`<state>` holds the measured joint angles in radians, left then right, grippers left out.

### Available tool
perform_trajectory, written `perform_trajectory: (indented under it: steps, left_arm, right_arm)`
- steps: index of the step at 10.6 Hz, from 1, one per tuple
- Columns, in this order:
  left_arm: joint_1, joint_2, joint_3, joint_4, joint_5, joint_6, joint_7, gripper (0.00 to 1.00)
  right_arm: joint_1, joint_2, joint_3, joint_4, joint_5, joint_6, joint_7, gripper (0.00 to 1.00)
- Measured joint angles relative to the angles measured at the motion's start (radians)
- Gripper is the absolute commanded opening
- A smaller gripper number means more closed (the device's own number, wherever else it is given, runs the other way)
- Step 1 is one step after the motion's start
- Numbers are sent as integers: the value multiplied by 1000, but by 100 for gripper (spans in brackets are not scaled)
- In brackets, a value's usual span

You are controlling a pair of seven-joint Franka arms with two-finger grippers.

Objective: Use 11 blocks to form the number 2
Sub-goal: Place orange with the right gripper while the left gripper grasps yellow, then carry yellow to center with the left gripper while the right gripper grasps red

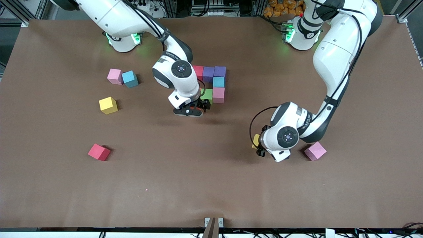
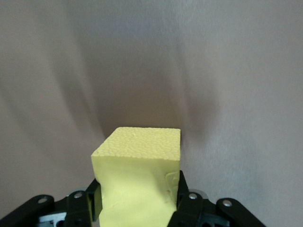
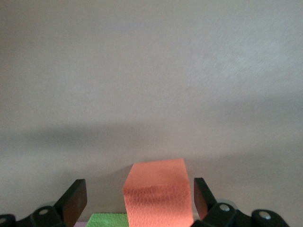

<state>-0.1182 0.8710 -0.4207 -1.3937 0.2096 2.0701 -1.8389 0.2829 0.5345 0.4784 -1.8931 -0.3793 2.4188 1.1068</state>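
Nearest the front camera lie a loose red cube [image 1: 99,152] toward the right arm's end of the table and a pink cube [image 1: 315,151] toward the left arm's end; just beside the pink one the left gripper [image 2: 137,201] pinches a yellow cube [image 2: 138,177], its fingers pressing into the foam, presumably to carry it to the figure. The right gripper [image 3: 140,196] hangs spread over an orange cube [image 3: 157,193] set beside the green cube [image 1: 208,95], apparently just placed in the unfinished number 2 [image 1: 213,83], farther from the camera at mid-table.
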Motion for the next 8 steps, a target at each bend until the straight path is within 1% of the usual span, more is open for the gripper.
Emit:
perform_trajectory:
  steps: [2, 3, 5, 8]
  left_arm:
    - [-20, -2, -4, 8, 0, 1, 0, 59]
    - [-38, -5, -6, 12, 0, 5, 0, 59]
    - [-92, -5, -7, 30, 0, 19, 17, 58]
    - [-150, -9, -11, 76, 0, 24, 125, 57]
  right_arm:
    - [-41, -49, 0, 0, 13, -46, -76, 100]
    - [-66, -76, 1, 0, 28, -77, -156, 100]
    - [-134, -136, 0, -7, 67, -139, -400, 100]
    - [-288, -215, -4, -68, 84, -176, -802, 100]
